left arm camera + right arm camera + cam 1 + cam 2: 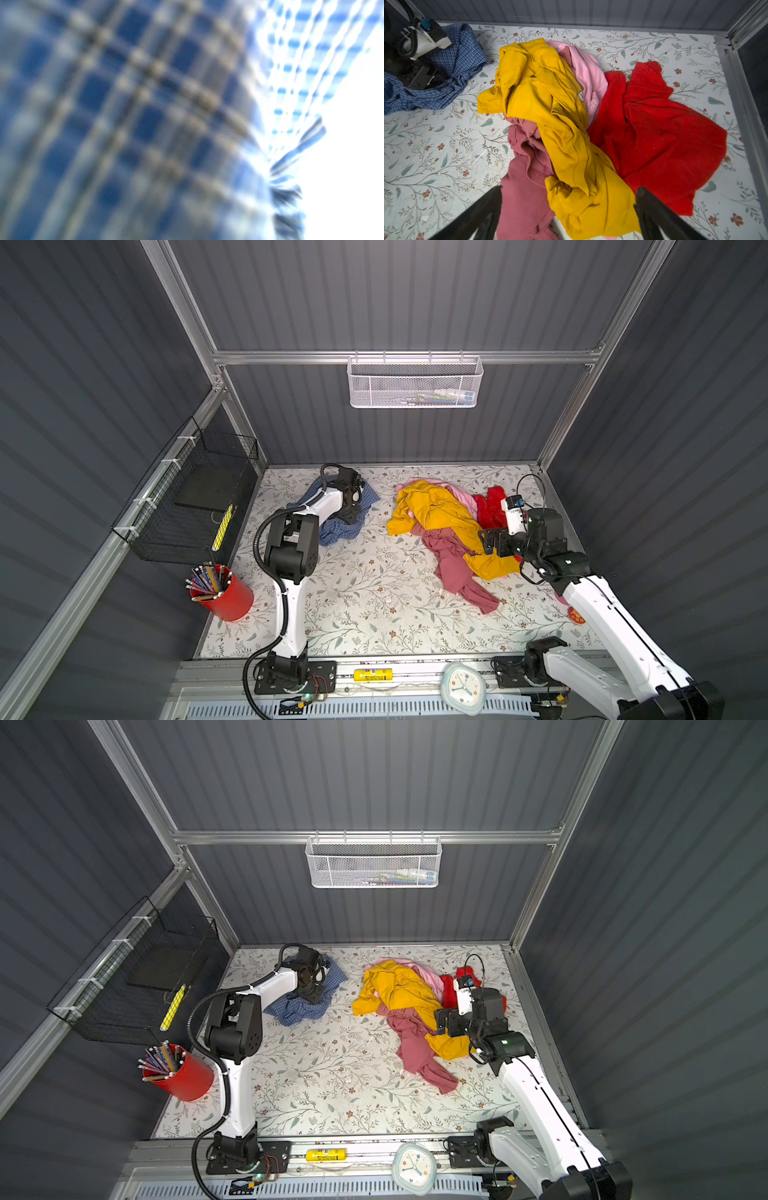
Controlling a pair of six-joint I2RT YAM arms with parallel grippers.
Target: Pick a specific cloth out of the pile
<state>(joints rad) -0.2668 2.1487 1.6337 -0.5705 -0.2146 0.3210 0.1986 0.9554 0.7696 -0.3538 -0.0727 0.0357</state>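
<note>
Set-down step, I judge: shirt (334, 531) lies apart from the pile (432, 510), left pincer (353, 510) on it, grip untellable, right pincer (570, 188) spread empty; next, lift away.

The blue checked shirt (463, 56) is showing thin, crisp woven cloth, matt and creased. The mustard garment (542, 99) is looking like smooth matt jersey. The dusty-pink garment (525, 187) is showing a ribbed knit, and the red garment (664, 135) is looking plush and fuzzy. The floral table cover (374, 605) is lying matt, while the red pencil cup (232, 597) is shining like glossy plastic.
</note>
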